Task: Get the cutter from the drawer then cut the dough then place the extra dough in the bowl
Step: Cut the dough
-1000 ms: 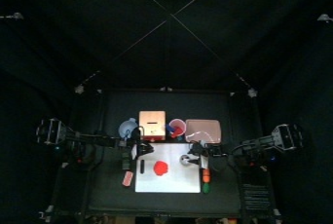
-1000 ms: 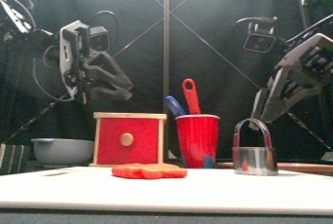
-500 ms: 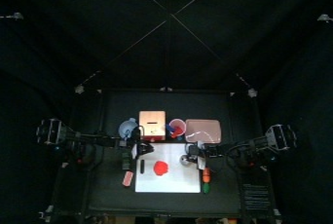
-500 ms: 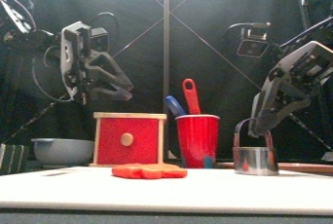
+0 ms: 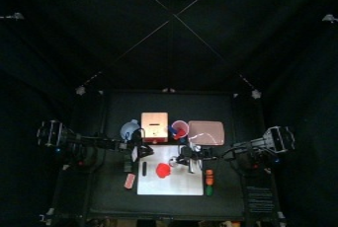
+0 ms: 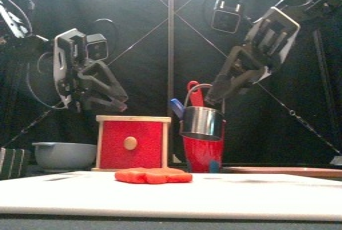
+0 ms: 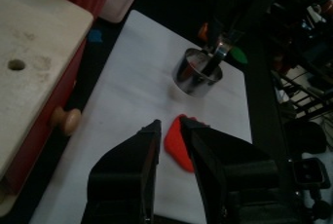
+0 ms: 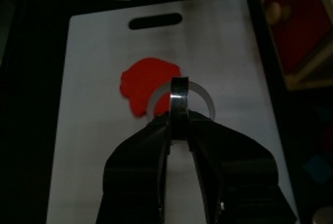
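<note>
Black counter, curtains all round. White cutting board (image 5: 185, 184) at centre front, w/ red dough (image 6: 152, 176) flat on it, uncut.

Behind board, L to R: blue-grey bowl (image 6: 63, 154), wooden box (image 6: 132, 143) w/ red drawer front flush, red cup (image 6: 203, 159) w/ toy knives, pink tray (image 5: 205, 130).

R tool (image 8: 180, 111): pinched tight on flat band handle of metal cutter (image 6: 202, 121). Cutter hangs in air, clear of board, higher than dough and to its right. In front view it sits before the red cup.

L tool (image 7: 169, 123): empty, only a narrow gap betw. jaws. It hovers over board's left part, near the box; dough shows through the gap.
</note>
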